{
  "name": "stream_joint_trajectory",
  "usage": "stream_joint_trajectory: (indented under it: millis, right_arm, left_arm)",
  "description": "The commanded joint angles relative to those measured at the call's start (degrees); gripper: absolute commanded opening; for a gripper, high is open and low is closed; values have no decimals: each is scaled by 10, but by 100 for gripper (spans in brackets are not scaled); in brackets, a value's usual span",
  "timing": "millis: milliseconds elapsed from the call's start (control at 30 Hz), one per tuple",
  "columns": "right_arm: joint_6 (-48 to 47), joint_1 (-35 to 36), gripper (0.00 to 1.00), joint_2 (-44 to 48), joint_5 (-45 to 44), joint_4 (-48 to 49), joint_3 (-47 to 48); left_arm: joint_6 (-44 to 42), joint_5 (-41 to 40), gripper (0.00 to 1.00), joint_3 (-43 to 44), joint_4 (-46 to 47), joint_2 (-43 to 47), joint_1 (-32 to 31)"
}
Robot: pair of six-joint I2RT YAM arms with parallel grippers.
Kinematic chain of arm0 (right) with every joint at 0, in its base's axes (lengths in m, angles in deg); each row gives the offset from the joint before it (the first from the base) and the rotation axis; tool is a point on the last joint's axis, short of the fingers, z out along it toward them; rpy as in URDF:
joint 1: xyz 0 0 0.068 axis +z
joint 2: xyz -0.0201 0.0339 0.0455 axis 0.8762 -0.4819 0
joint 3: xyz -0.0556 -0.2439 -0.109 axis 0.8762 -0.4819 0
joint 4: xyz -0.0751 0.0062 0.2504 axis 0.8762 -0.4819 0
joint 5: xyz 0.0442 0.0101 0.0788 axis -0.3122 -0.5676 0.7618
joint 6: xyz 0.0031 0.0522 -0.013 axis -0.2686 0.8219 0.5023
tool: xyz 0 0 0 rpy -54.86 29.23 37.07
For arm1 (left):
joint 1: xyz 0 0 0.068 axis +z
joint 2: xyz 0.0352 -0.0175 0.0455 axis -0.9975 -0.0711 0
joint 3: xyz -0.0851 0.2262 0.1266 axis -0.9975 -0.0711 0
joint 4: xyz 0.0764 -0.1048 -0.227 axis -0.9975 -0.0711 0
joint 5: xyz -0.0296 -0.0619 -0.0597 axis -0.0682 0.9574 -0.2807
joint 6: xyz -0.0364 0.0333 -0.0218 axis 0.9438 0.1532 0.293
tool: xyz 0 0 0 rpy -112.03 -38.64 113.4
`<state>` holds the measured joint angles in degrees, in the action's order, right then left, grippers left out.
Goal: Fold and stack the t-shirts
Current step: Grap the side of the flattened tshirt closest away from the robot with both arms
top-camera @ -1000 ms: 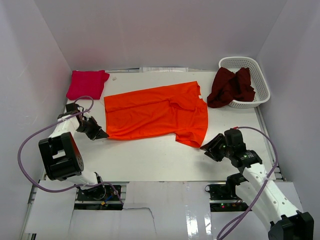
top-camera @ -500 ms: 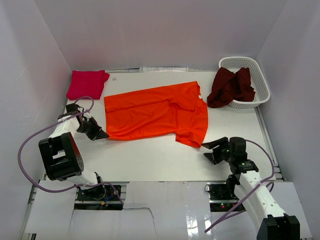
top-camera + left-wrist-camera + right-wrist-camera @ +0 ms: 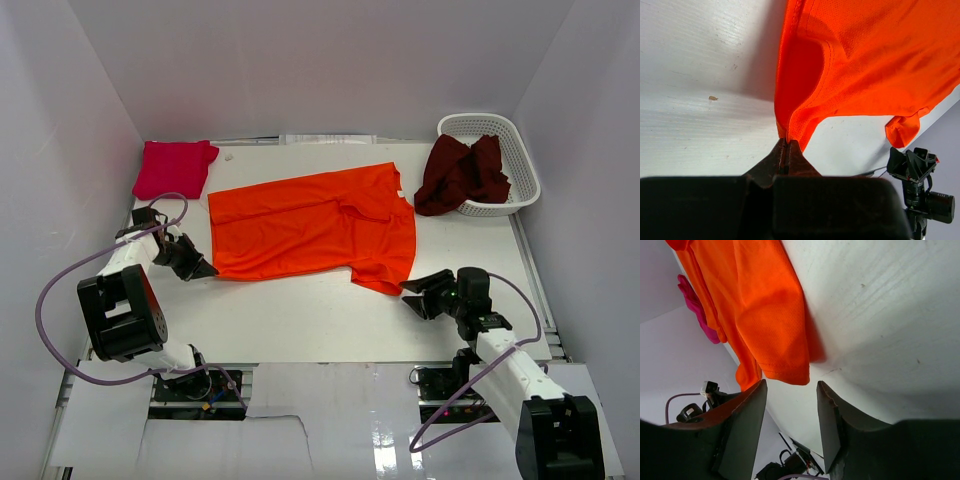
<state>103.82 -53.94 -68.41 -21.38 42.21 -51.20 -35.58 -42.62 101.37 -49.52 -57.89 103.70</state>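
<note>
At upper left of the surface (image 3: pixel 300 320), the magenta t-shirt (image 3: pixel 175 168) lies folded. Left gripper (image 3: pixel 207 270): jaws pinching the spread orange t-shirt (image 3: pixel 310 225) at its lower-left corner. Right gripper (image 3: pixel 412 296): jaws spread, just off its lower-right sleeve. Maroon t-shirt (image 3: pixel 462 172) drapes over the basket (image 3: pixel 522 160) rim, upper right.

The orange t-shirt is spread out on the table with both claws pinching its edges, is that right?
Not both. The left gripper is shut on the edge of the orange t-shirt, but the right gripper stands open beside the shirt, clamping nothing, as the right wrist view shows. The shirt does lie spread on the table.
</note>
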Motion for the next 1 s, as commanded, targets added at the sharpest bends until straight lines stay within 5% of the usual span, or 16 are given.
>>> stream_joint_trajectory:
  millis: [0, 967]
  right_arm:
    - [9, -3, 50, -15, 20, 66, 8]
    - [1, -4, 56, -28, 8, 72, -17]
  left_arm:
    - [-6, 15, 0, -1, 8, 21, 0]
    - [-11, 14, 0, 1, 7, 23, 0]
